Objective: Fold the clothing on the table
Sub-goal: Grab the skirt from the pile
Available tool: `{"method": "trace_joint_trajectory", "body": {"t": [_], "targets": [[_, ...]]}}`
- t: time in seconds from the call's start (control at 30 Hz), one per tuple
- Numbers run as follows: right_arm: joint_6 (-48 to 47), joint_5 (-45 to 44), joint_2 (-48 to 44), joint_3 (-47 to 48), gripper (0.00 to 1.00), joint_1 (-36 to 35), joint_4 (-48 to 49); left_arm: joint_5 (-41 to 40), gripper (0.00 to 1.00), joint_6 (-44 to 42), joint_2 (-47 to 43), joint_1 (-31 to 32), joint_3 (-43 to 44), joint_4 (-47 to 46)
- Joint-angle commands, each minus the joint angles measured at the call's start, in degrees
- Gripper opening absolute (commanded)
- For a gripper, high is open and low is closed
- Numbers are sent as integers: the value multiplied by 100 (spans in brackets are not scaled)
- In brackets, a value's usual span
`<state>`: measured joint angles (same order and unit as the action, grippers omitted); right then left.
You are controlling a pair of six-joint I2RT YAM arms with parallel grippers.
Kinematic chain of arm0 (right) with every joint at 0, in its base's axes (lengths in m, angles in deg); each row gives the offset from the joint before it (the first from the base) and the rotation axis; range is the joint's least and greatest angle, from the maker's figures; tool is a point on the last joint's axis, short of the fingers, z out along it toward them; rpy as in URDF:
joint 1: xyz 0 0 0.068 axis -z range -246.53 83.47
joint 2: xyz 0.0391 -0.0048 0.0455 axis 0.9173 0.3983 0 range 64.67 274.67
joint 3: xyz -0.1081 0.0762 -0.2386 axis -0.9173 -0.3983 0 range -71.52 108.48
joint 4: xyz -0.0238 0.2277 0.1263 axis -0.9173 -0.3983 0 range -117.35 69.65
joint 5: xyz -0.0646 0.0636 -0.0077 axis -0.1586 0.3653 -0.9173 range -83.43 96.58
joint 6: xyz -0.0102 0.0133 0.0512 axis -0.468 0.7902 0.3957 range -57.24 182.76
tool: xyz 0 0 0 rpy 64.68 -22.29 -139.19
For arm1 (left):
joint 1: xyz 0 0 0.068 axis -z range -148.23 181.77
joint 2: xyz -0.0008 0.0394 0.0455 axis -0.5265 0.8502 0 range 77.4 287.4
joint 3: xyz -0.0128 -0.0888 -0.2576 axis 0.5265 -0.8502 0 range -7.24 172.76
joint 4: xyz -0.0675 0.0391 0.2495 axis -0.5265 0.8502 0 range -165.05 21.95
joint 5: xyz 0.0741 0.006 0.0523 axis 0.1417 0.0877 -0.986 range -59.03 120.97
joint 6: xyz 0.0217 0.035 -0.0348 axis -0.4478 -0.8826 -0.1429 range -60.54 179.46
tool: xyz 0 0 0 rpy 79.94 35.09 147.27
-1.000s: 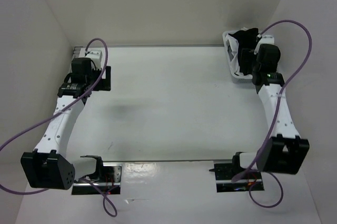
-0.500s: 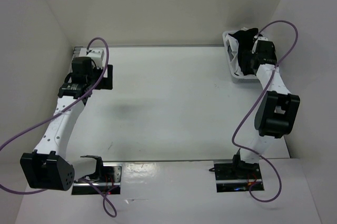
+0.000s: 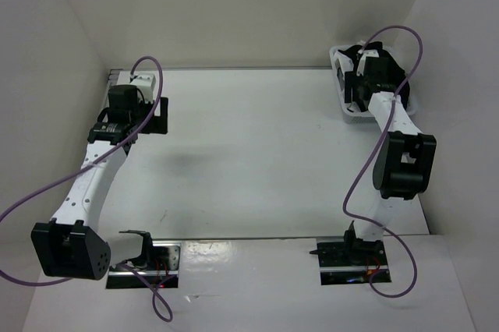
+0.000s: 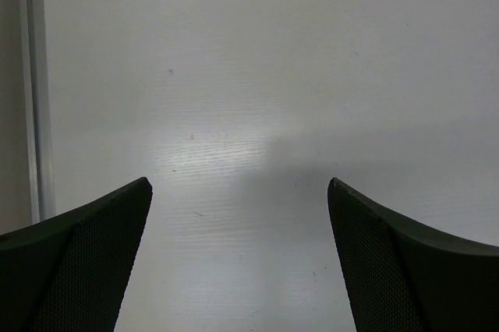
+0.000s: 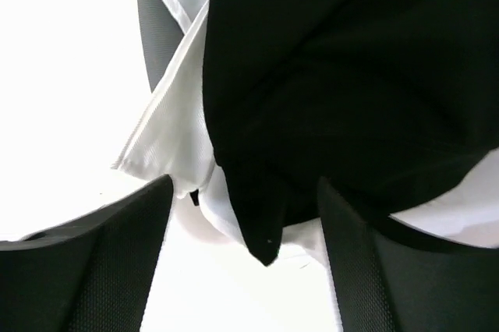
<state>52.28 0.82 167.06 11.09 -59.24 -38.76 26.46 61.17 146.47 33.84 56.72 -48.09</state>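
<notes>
basket [image 3: 344, 103]: white plastic, directly beneath the right claw [image 5: 245, 192]
white cloth [image 5: 175, 125]: crumpled in the basket, just ahead of the claw, on the left in its wrist view
grey strip [image 5: 152, 12]: fabric, beyond the white cloth, farther from the claw

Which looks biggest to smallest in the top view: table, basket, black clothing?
1. table
2. basket
3. black clothing, bunched in the basket and partly hidden by the right arm, so only its visible part is ranked.
</notes>
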Motion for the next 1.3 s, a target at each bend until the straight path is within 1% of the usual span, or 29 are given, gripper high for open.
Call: {"method": "trace_joint_trajectory", "body": {"t": [0.0,0.07,0.1,0.17,0.23,0.27,0.3,0.37,0.6,0.63,0.9,0.93,0.97,1.03,1.1,1.27], "targets": [[-51,-109,290,229,73,-43,180,135,99,-40,79,13,-33,-112],[-51,-110,343,229,66,-43,180,135,99,-40,79,13,-33,-112],[-51,-171,343,229,60,-43,233,135,99,-40,79,13,-33,-112],[-103,-171,343,177,59,-43,294,135,99,-40,79,13,-33,-112],[-103,-224,396,177,55,-43,295,135,99,-40,79,13,-33,-112],[-103,-224,396,177,52,-43,295,135,99,-40,79,13,-33,-112],[-103,-224,396,177,45,-43,295,135,99,-40,79,13,-85,-112],[-156,-224,396,177,39,-43,295,187,99,-40,79,13,-86,-112],[-156,-224,220,177,41,-43,347,249,99,-40,27,13,-86,-112],[-156,-224,220,177,37,9,347,249,99,-40,27,13,-86,-112],[-156,-329,273,177,37,9,347,302,99,-92,27,13,-86,-112],[-156,-329,221,177,38,9,347,302,99,-92,27,13,-86,-112],[-156,-329,220,177,42,9,347,302,99,-92,27,13,-86,-112],[-156,-382,220,229,43,9,347,302,99,-92,27,13,-86,-112],[-156,-382,220,229,49,9,347,302,99,-92,27,13,-86,-59],[-103,-382,167,282,49,9,400,355,99,-92,27,13,-86,-59]]}}
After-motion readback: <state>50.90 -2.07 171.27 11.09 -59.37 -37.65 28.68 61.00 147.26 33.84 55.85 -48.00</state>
